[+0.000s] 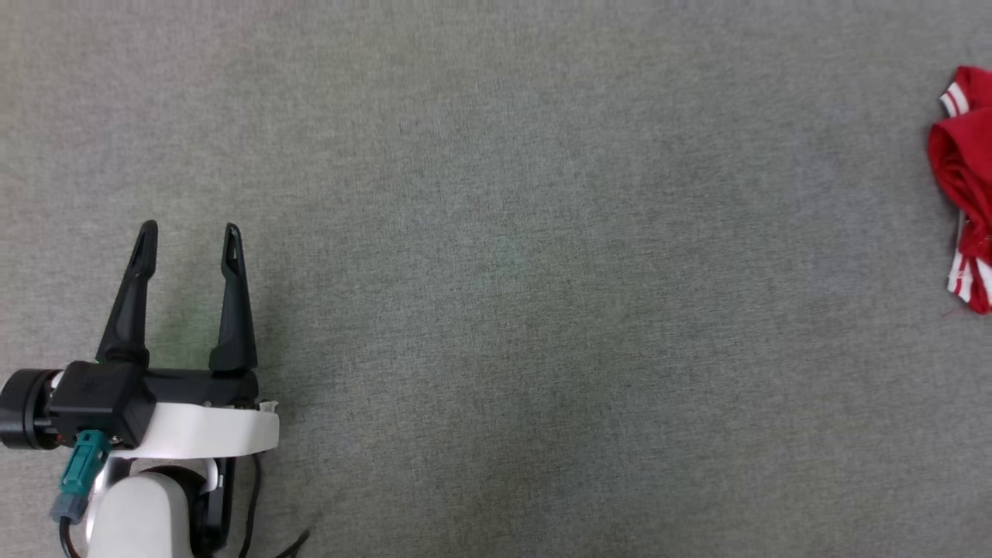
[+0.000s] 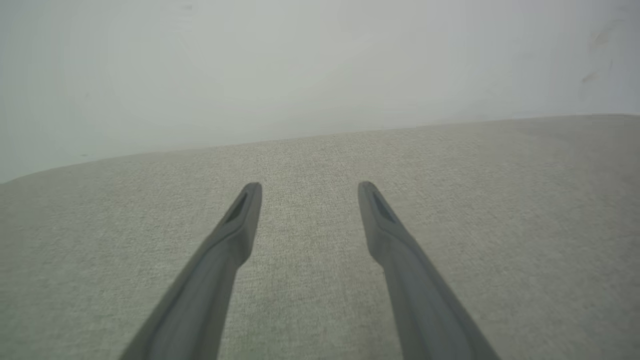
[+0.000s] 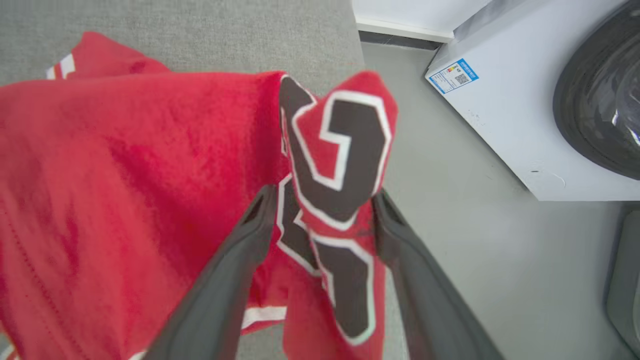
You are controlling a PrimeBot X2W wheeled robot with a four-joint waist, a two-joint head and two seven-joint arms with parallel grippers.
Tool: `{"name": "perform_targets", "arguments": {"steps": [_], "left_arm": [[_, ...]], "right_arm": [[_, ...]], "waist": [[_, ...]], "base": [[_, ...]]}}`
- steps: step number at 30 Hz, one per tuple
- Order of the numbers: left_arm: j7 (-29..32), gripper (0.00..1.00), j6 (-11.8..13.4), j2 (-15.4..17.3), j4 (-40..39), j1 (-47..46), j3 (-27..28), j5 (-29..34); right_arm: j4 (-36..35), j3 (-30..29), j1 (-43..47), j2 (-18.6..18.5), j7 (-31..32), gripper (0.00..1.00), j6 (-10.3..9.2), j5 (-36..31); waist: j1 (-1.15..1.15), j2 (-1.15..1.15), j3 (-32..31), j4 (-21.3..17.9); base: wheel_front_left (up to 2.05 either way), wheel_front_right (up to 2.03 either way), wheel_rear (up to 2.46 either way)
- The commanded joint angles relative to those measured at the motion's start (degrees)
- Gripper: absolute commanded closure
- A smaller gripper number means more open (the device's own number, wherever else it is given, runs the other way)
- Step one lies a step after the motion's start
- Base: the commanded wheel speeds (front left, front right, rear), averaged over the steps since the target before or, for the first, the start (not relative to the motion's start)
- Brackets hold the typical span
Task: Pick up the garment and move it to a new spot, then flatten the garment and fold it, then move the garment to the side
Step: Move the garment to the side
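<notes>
The garment (image 1: pixel 965 186) is a red bundle with white-striped trim at the far right edge of the grey surface in the head view. In the right wrist view the garment (image 3: pixel 125 175) is a red heap with black, white-outlined lettering. A raised fold of it stands between the fingers of my right gripper (image 3: pixel 320 200), whose jaws are spread wide and open. My left gripper (image 1: pixel 188 236) hovers above the surface at the lower left, far from the garment, open with nothing between its fingers (image 2: pixel 240 225).
The grey fabric-covered surface (image 1: pixel 496 232) stretches wide between my left gripper and the garment. Its right edge (image 3: pixel 357 45) drops to a pale floor (image 3: pixel 475 260), where a white washing machine (image 3: pixel 500 125) stands close by. A pale wall (image 2: pixel 300 65) backs the surface.
</notes>
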Motion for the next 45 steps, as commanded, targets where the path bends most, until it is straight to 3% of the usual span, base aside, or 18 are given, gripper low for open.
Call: {"name": "perform_targets", "arguments": {"steps": [1,6,12,17,24,29,37,45], "left_arm": [[-0.1,0.00,0.2,-0.3,0.2,0.7,0.2,0.4],[-0.1,0.00,0.5,-0.8,0.7,2.1,0.0,0.4],[-0.1,0.00,1.1,-1.4,1.8,4.7,0.3,0.0],[-0.1,0.00,1.6,-2.0,2.6,7.0,0.3,-0.2],[-0.1,0.00,2.1,-2.4,4.5,8.9,-0.3,-0.2],[-0.1,0.00,2.4,-2.5,5.6,9.8,-0.6,-0.2],[-0.1,0.00,2.5,-2.8,7.2,11.4,-1.2,0.0],[-0.1,0.00,2.8,-2.9,8.8,12.8,-1.8,-0.5]], "right_arm": [[0.0,-0.6,0.0,0.5,-0.7,0.00,-0.09,-0.6],[-1.7,-4.3,1.4,0.9,-6.1,0.00,-0.09,-5.1],[-8.2,-8.2,4.0,4.2,-16.3,0.00,-0.09,-9.6],[-16.0,-12.0,7.4,10.0,-26.0,0.00,-0.09,-12.9],[-27.6,-14.1,13.8,20.9,-36.5,0.00,-0.08,-16.2],[-32.4,-12.2,19.9,26.8,-39.7,0.00,-0.08,-16.9],[-31.8,-8.1,28.8,34.8,-40.9,0.00,-0.08,-18.0],[-29.0,-6.5,36.2,38.0,-41.2,0.00,-0.08,-16.7]], "waist": [[-0.01,0.00,-1.2,-0.1],[-0.01,0.00,-4.9,0.1],[-0.01,0.00,-9.7,0.4],[-0.01,0.00,-13.3,1.2],[-0.01,0.00,-17.6,2.9],[-0.01,0.00,-20.3,4.4],[-0.01,0.00,-23.9,6.2],[-0.01,0.00,-26.7,7.2]], "base": [[0.00,0.00,0.00],[0.00,0.00,0.00],[0.00,0.00,0.00],[0.00,0.00,0.00],[0.00,0.00,0.00],[0.00,0.00,0.00],[0.00,0.00,0.00],[0.00,0.00,0.00]]}}
